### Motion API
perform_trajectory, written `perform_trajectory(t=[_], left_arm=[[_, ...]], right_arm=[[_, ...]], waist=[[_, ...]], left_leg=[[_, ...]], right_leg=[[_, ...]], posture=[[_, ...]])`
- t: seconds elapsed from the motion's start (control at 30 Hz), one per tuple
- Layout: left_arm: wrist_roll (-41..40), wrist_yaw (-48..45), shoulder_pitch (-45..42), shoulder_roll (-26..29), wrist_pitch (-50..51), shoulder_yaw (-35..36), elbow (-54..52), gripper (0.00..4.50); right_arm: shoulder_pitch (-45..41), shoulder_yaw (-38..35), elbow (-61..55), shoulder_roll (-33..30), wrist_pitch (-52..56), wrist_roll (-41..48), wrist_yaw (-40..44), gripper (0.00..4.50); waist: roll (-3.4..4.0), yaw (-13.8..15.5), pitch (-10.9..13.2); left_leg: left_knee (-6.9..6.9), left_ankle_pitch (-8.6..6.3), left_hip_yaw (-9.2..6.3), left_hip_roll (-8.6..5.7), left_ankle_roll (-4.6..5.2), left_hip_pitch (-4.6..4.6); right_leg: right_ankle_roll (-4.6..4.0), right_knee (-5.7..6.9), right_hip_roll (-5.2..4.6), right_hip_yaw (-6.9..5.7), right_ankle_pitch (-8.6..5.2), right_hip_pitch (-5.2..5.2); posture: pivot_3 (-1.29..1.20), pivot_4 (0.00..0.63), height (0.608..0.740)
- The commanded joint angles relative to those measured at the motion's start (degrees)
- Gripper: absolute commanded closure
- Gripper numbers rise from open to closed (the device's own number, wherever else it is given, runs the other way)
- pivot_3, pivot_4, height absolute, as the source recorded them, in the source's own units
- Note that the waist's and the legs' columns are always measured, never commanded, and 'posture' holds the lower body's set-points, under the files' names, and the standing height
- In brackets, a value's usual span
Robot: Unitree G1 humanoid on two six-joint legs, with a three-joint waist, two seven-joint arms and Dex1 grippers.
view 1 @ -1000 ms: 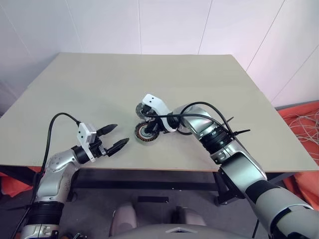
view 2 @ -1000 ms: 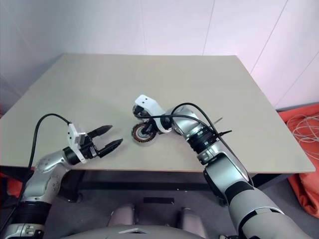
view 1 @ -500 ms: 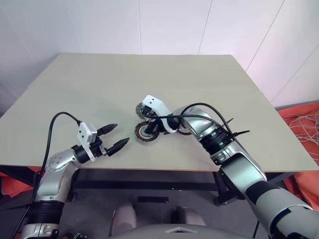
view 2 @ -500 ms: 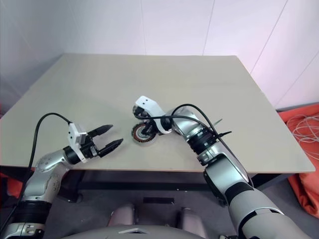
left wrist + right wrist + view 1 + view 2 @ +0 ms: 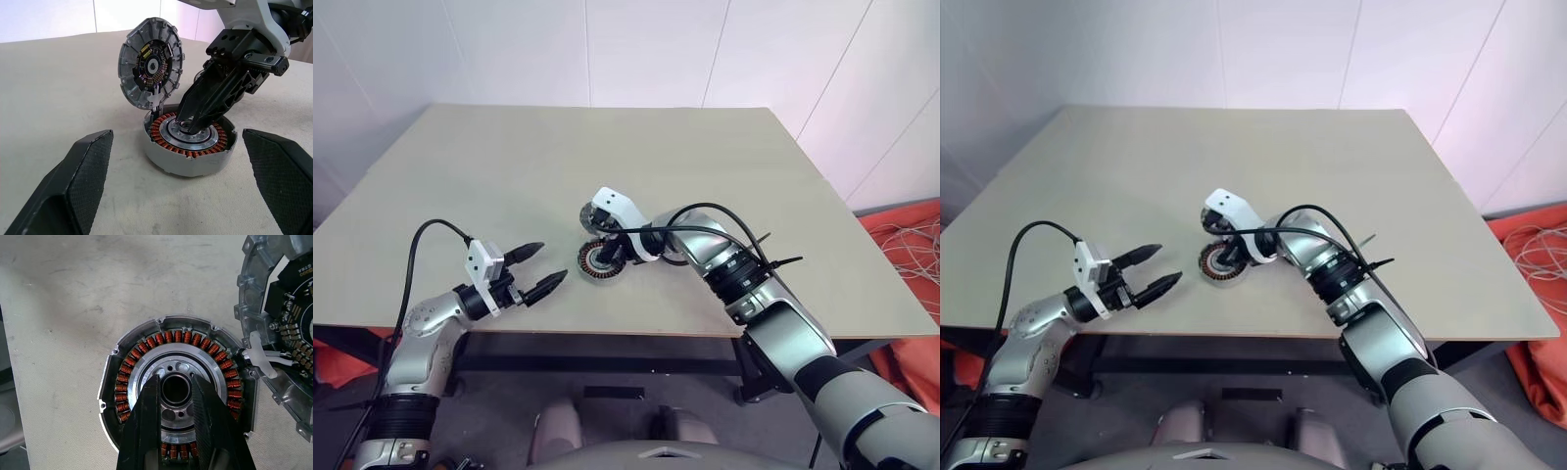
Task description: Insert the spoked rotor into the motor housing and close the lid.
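Well, you are partway at best. The motor housing (image 5: 181, 337) lies flat on the table (image 5: 509, 166), near its front edge and about midway across, open side up. You can see its ring of copper windings around a silver centre.

The lid (image 5: 150, 68) is not closed. It stands on edge just behind the housing, touching the rim, with its inner face turned toward the left tool (image 5: 551, 262). White leads (image 5: 266, 363) tie it to the housing.

Of the 2 steps, I cannot confirm the 1st. The silver centre shows small round holes around a dark bore, and I cannot tell whether that is the spoked rotor already seated or the housing's own core. I cannot pick out a separate spoked wheel on the table with any certainty.

Your right tool (image 5: 174, 382) is down on that silver centre, astride the bore. I cannot tell whether it grips anything there.

Your left tool is spread wide and holds nothing. It hovers over the table's front edge, its fingertips just left of the housing and pointing toward it.

I judge that you still have to confirm the rotor is seated, lift the right tool clear and fold the lid down.

No brand or label can be read. The board on the lid's inner face carries small white marks, too fine to make out.
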Motion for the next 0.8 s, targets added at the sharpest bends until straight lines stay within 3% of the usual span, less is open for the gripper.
perform_trajectory(t=[0.03, 0.27, 0.63, 0.8], left_arm=[[-0.11, -0.19, -0.92, 0.33, -1.07, 0.63, -0.74, 0.0], [0.02, -0.26, -0.99, 0.27, -1.25, 0.55, -0.54, 0.0], [0.18, -0.29, -1.14, 0.12, -1.5, 0.4, -0.24, 0.0], [0.27, -0.23, -1.18, 0.07, -1.53, 0.41, -0.19, 0.0]], right_arm=[[-0.13, -0.4, -0.15, -0.01, 0.06, -0.16, 0.19, 3.92], [-0.04, 0.14, -0.79, -0.6, 0.02, -0.12, 1.25, 3.92], [-0.54, -2.16, -6.39, -0.7, 3.34, 1.57, 0.64, 0.12], [-1.72, -5.34, -7.88, -0.12, 5.41, 3.83, 0.43, 0.05]], waist=[[0.0, 0.0, 0.0], [0.0, 0.01, 0.0], [0.0, 0.08, 0.0], [0.0, 0.05, 0.0]], left_leg=[[0.0, 0.0, 0.0, 0.0, 0.0, 0.0], [0.0, 0.0, 0.0, 0.0, 0.0, 0.0], [0.01, 0.0, 0.0, 0.0, 0.0, 0.0], [0.01, 0.01, 0.0, 0.0, -0.01, -0.01]], right_leg=[[0.0, 0.0, 0.0, 0.0, 0.0, 0.0], [0.0, 0.0, 0.0, 0.0, 0.0, 0.0], [0.0, 0.02, 0.0, 0.0, 0.0, 0.01], [0.0, 0.01, 0.0, 0.0, 0.0, -0.01]], posture=[[0.0, 0.0, 0.74], [0.0, 0.0, 0.74], [0.0, 0.0, 0.74], [0.0, 0.0, 0.74]])
